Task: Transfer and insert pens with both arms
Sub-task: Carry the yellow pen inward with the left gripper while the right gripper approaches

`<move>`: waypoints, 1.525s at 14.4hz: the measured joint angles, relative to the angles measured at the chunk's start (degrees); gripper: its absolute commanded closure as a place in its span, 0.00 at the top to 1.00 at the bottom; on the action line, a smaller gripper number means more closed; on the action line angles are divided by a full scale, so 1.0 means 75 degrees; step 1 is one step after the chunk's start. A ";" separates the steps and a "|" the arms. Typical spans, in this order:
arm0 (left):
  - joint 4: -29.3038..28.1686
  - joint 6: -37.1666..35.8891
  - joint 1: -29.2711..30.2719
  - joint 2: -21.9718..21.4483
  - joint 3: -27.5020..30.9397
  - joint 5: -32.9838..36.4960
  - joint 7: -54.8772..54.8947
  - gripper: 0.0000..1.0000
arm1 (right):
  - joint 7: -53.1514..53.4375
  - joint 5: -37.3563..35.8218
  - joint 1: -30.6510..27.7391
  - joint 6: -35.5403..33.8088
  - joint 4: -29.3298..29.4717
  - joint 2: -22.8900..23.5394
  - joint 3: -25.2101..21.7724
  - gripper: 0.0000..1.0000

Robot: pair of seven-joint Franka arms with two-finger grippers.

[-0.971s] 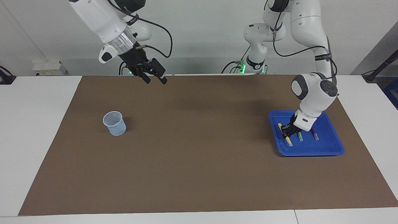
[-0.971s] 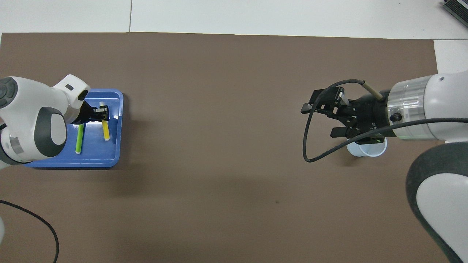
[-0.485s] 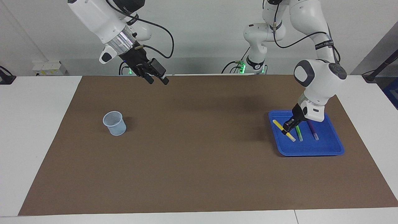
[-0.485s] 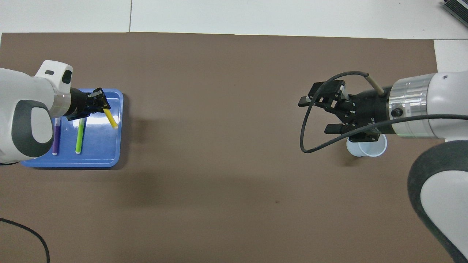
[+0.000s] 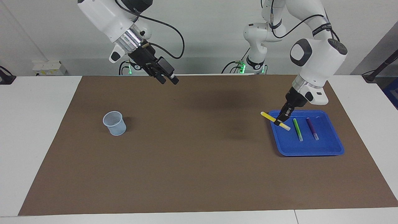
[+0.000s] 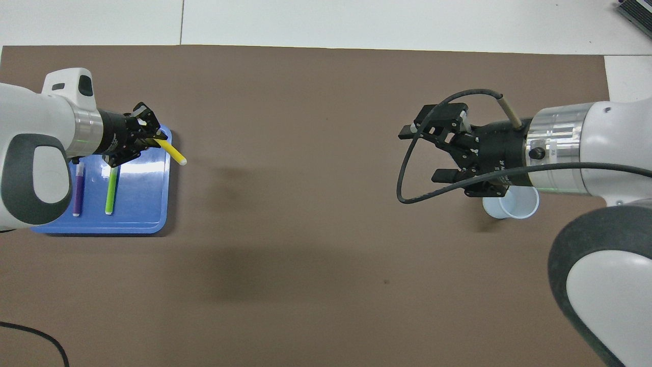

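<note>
A matte brown mat (image 5: 199, 149) covers the white table. The glossy blue rectangular tray (image 5: 326, 149) holds the slim green pen (image 5: 298, 129) and purple pen (image 5: 312, 128). A pale ribbed cup (image 5: 114, 123) stands upright. The right gripper (image 5: 167, 79) hangs wide open above the mat. The left gripper (image 5: 282, 118) pinches the yellow pen (image 5: 270, 117) above the tray's rim.

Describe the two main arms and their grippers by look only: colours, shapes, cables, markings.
Both arms are glossy white with rounded joints and dark grey joint caps. The right arm has a ribbed silver wrist ring and a loose black cable looping to the black right gripper. The left gripper is black too, below a white wrist; a black cable and printed band run along that arm.
</note>
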 measured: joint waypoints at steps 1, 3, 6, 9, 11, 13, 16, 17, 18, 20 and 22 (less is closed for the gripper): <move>0.0002 -0.0054 -0.0069 -0.0131 -0.0087 -0.0004 -0.0569 0.00 | 0.0026 0.0017 0.0153 0.0314 -0.0072 0.0014 0.0001 1.00; 0.0002 -0.0133 -0.0303 -0.0365 -0.0179 -0.0007 -0.1695 0.00 | 0.0101 0.0019 0.0514 0.0971 -0.0176 0.0100 0.0006 1.00; 0.0000 -0.0328 -0.0743 -0.0649 -0.0198 -0.0008 -0.3065 0.00 | 0.0268 0.0022 0.0827 0.1789 -0.0234 0.0289 0.0005 1.00; -0.0017 -0.0717 -0.1128 -0.0890 -0.0204 -0.0008 -0.3877 0.00 | 0.0461 0.0050 0.1204 0.2765 -0.0257 0.0563 -0.0001 1.00; -0.0083 -0.0790 -0.1360 -0.1036 -0.0206 -0.0008 -0.4406 0.00 | 0.0983 0.0113 0.1581 0.3449 -0.0256 0.0769 0.0005 1.00; -0.0201 -0.0796 -0.1564 -0.1192 -0.0209 -0.0008 -0.4875 0.00 | 0.1225 0.0151 0.1841 0.3696 -0.0254 0.0833 0.0007 1.00; -0.0298 -0.0788 -0.1657 -0.1372 -0.0206 -0.0008 -0.5594 0.00 | 0.1256 0.0162 0.2075 0.3700 -0.0232 0.0832 0.0003 0.98; -0.0304 -0.0768 -0.1657 -0.1397 -0.0193 -0.0008 -0.5861 0.00 | 0.1257 0.0163 0.2173 0.3700 -0.0238 0.0831 0.0004 0.98; -0.0305 -0.0731 -0.1657 -0.1405 -0.0179 -0.0008 -0.6128 0.00 | 0.1267 0.0165 0.2271 0.3699 -0.0256 0.0830 0.0006 0.97; -0.0306 -0.0657 -0.1657 -0.1405 -0.0165 -0.0008 -0.6514 0.00 | 0.1306 0.0167 0.2477 0.3694 -0.0309 0.0832 0.0007 0.89; -0.0306 -0.0621 -0.1657 -0.1405 -0.0165 -0.0008 -0.6736 0.00 | 0.1319 0.0169 0.2719 0.3693 -0.0406 0.0834 0.0007 0.85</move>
